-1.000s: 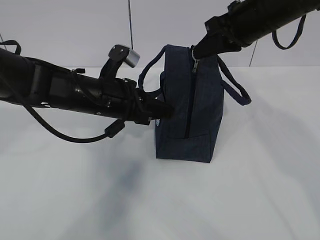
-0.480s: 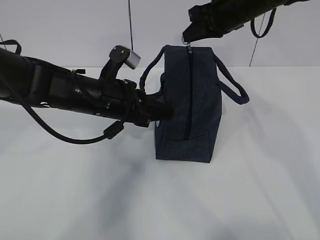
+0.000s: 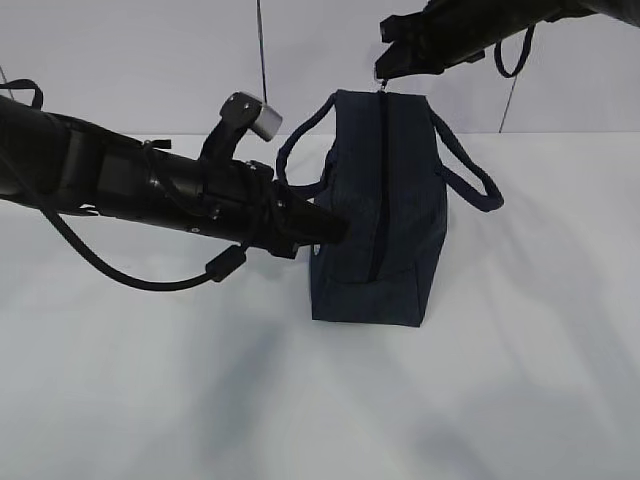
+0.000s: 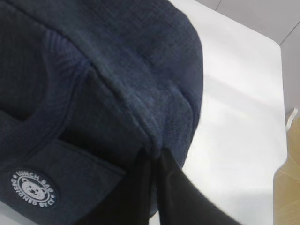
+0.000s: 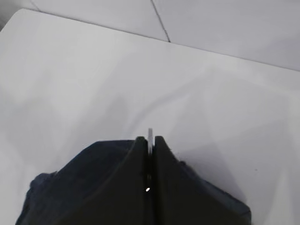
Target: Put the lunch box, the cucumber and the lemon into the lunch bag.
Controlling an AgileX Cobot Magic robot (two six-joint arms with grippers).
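Observation:
The dark navy lunch bag (image 3: 385, 200) stands on its end on the white table, its zipper running down the face towards me and shut. My left gripper (image 3: 335, 226) is shut on a fold of the bag's fabric at its left side; in the left wrist view the gripper (image 4: 152, 157) pinches a seam beside the round white logo (image 4: 33, 188). My right gripper (image 3: 383, 70) is above the bag's top, shut on the metal ring pull (image 5: 150, 135) of the zipper. The lunch box, the cucumber and the lemon are out of view.
The white table (image 3: 150, 400) spreads round the bag. The bag's two loop handles hang out, one to the right (image 3: 470, 180), one to the left (image 3: 300, 150). A pale wall is behind, and a cable (image 3: 262, 50) hangs down it.
My right gripper has moved with the ring pull, from the upper side of the bag to its top. The zipper is now shut down the face towards me. The left arm stays.

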